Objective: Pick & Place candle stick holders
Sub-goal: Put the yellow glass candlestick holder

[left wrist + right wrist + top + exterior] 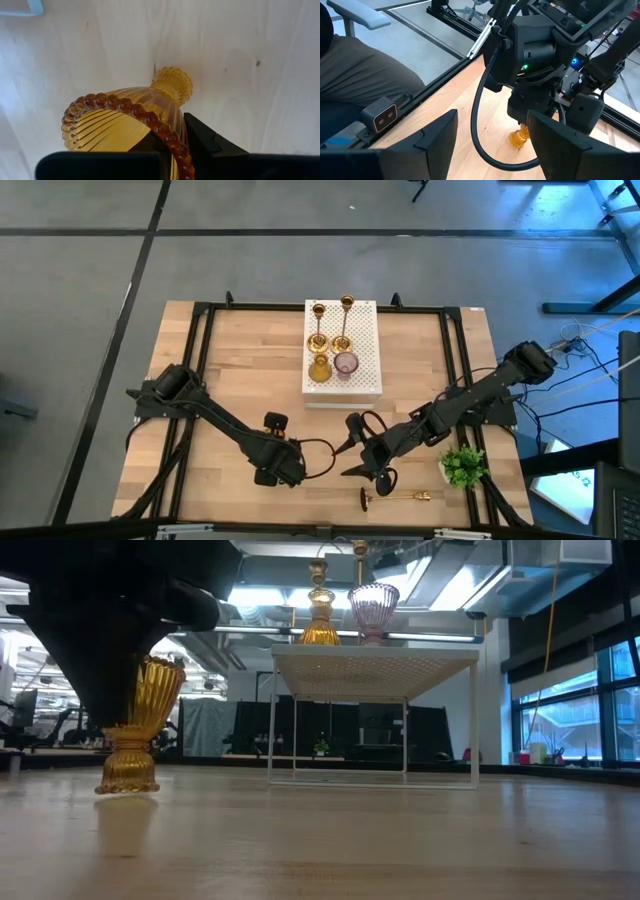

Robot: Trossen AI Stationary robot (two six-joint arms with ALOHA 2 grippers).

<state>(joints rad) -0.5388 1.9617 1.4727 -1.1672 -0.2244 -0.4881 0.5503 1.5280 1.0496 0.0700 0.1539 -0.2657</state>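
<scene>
A brass candlestick [393, 497] lies on its side at the table's near edge, just beside the plant [463, 465]; behind it the left gripper [172, 150] is clamped on the rim of an amber holder [138, 726] standing upright on the table [240, 350]; the right gripper [352, 455], fingers apart and empty, hovers near it; farthest, on the white box [366, 360], stand two brass candlesticks [330, 320], an amber goblet [318, 368] and a pink goblet [346, 364].

Two brass candlesticks [330, 322], an amber goblet [318, 369] and a purple goblet [346, 364] stand upright on the white perforated box [365, 385]. Near it, another amber goblet [140, 726] stands on the bench; a brass candlestick [393, 498], seemingly toppled, lies beyond.
</scene>
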